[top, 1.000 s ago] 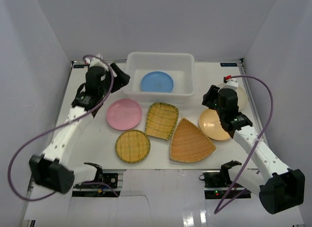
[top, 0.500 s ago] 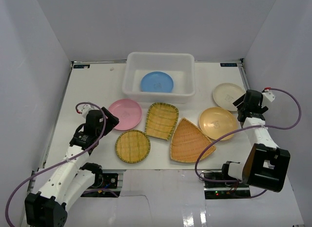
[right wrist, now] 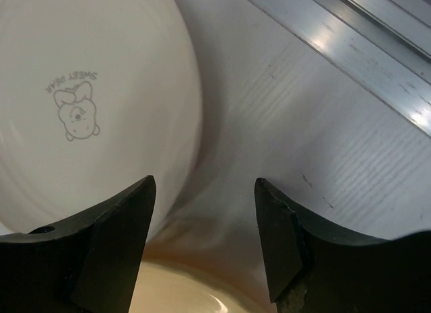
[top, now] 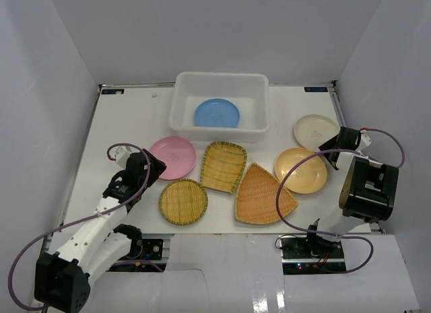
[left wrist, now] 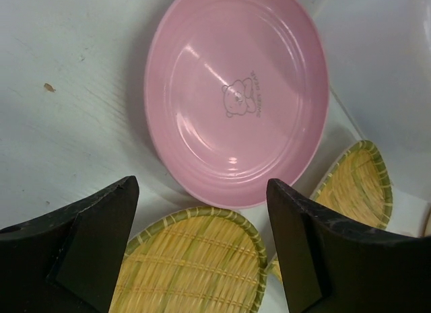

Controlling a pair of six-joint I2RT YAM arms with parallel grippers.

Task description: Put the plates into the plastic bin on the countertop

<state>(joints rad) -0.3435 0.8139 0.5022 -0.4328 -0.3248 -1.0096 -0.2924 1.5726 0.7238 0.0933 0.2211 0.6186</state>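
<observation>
The white plastic bin (top: 220, 77) stands at the back of the countertop (top: 128, 121) with the blue plate (top: 217, 113) inside. The pink plate (top: 172, 157), round bamboo tray (top: 183, 201), rectangular bamboo tray (top: 223, 166), fan-shaped tray (top: 262, 194), yellow-orange plate (top: 300, 170) and cream plate (top: 315, 131) lie in front of it. My left gripper (top: 151, 166) is open and empty, low by the pink plate (left wrist: 236, 97) and the round tray (left wrist: 188, 266). My right gripper (top: 330, 151) is open and empty between the cream plate (right wrist: 81, 104) and the yellow-orange plate (right wrist: 175, 289).
Pale grey panels wall the countertop on three sides. A metal rail (right wrist: 377, 50) runs along the right edge next to the right gripper. The rectangular tray's corner (left wrist: 357, 185) shows at the right of the left wrist view.
Both arms have pulled back from near the bin toward their bases. The left gripper went from the bin's left side to the pink plate; the right arm folded at the right edge.
</observation>
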